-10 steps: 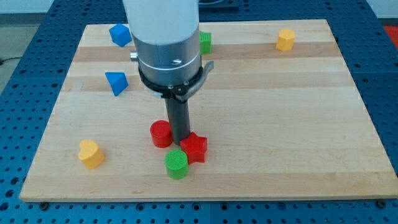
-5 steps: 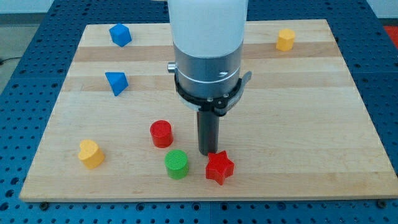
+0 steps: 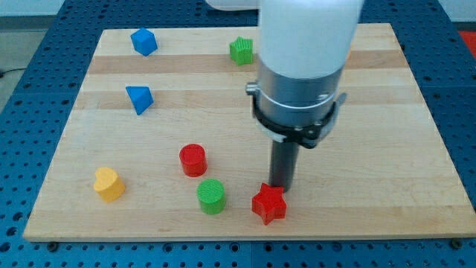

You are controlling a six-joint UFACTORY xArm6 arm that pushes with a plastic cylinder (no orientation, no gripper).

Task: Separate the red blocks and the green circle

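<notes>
A red cylinder [image 3: 193,159] stands at the board's lower left of middle. A green cylinder [image 3: 211,196] sits just below and right of it, with a small gap between them. A red star [image 3: 268,204] lies near the bottom edge, to the right of the green cylinder and apart from it. My tip [image 3: 280,186] is at the star's upper right side, touching or nearly touching it.
A yellow block [image 3: 108,184] sits at the lower left. Two blue blocks [image 3: 139,98] [image 3: 143,42] lie at the upper left. A green block [image 3: 241,50] is near the top edge. The arm's body hides the upper right of the wooden board [image 3: 387,156].
My tip has moved right, pushing the red star right and down, away from the red and green cylinders. The green block at the top has come back into view; the yellow one at the top right is now hidden.
</notes>
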